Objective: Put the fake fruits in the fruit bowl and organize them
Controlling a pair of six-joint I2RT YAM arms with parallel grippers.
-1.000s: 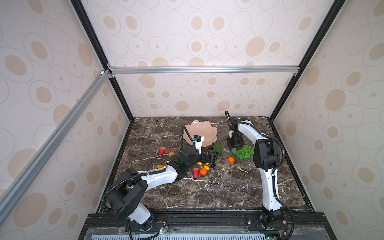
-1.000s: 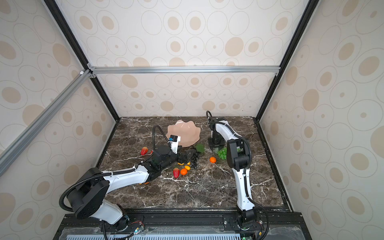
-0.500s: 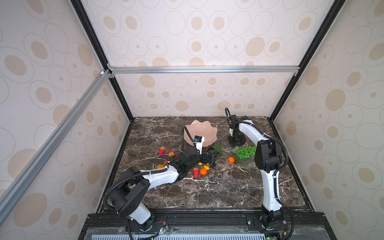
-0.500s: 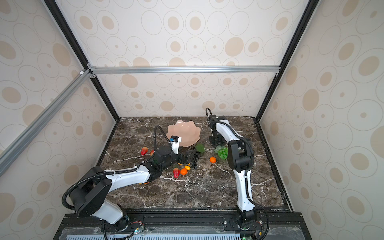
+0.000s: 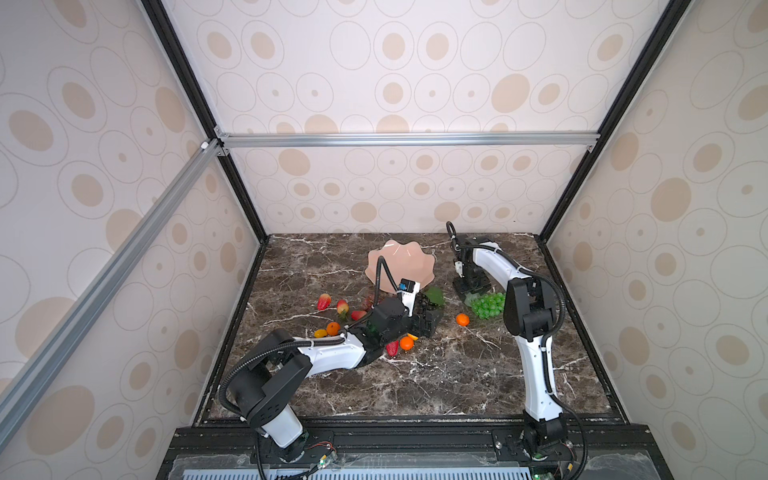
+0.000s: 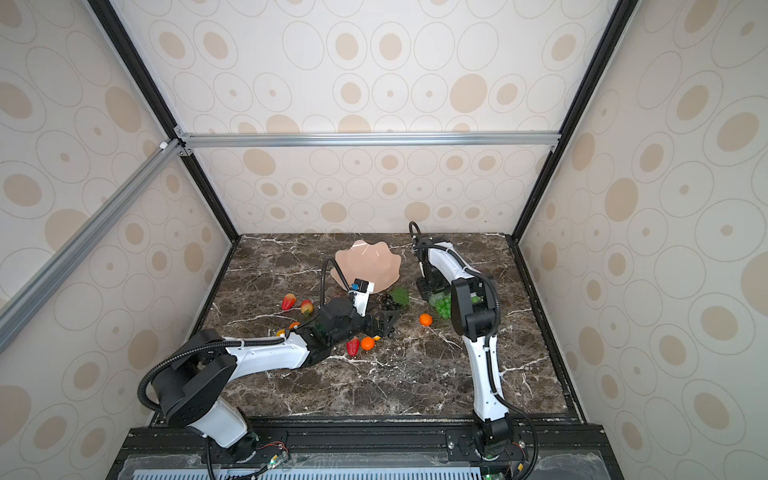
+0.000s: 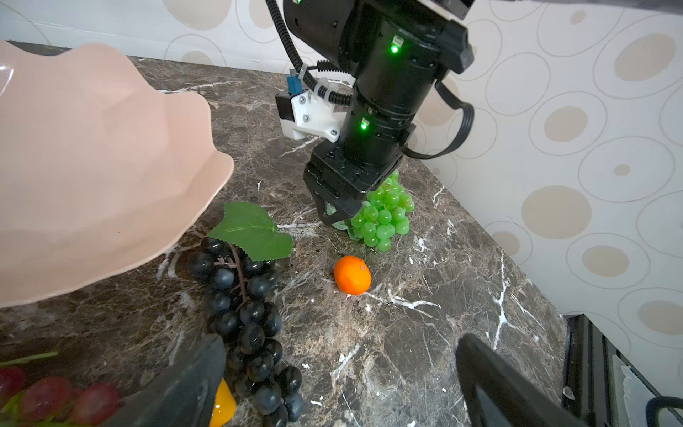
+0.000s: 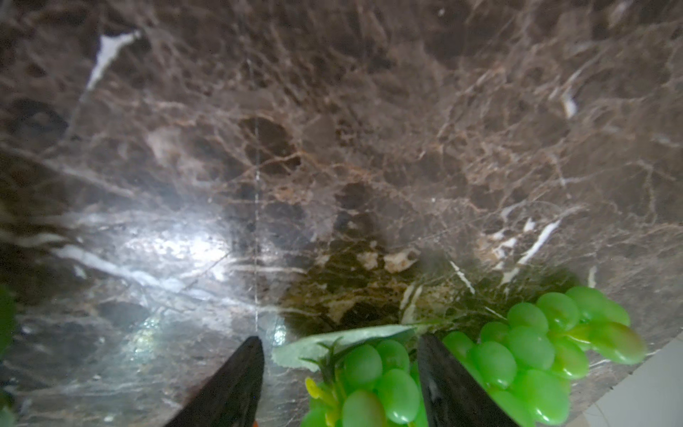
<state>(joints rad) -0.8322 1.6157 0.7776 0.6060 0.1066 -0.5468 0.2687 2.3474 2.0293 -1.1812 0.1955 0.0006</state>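
Observation:
The pale pink fruit bowl [image 5: 401, 259] [image 6: 368, 264] [image 7: 92, 148] stands at the back middle with nothing in it. My right gripper [image 5: 471, 289] [image 6: 432, 289] [image 7: 342, 214] [image 8: 340, 340] points down, open, its fingers straddling the leafy end of the green grape bunch [image 5: 488, 305] [image 7: 384, 218] [image 8: 517, 351]. One finger stands clear of the grapes. My left gripper [image 5: 430, 320] [image 6: 388, 322] [image 7: 338, 355] is held well above the table, wide open beside the black grape bunch [image 7: 247, 314] [image 6: 386, 301], holding nothing. A tangerine [image 5: 462, 319] [image 7: 352, 275] lies between the two bunches.
Strawberries [image 5: 324, 301], red grapes [image 7: 55, 399], a red strawberry [image 5: 392, 348], another tangerine [image 5: 407, 343] and small orange and yellow fruits [image 5: 332, 328] lie scattered around the left arm. The patterned right wall stands close behind the green grapes.
The right gripper has shifted only slightly above the green grapes. The left arm has moved a little to the right and towards the viewer; the fruits lie where they were.

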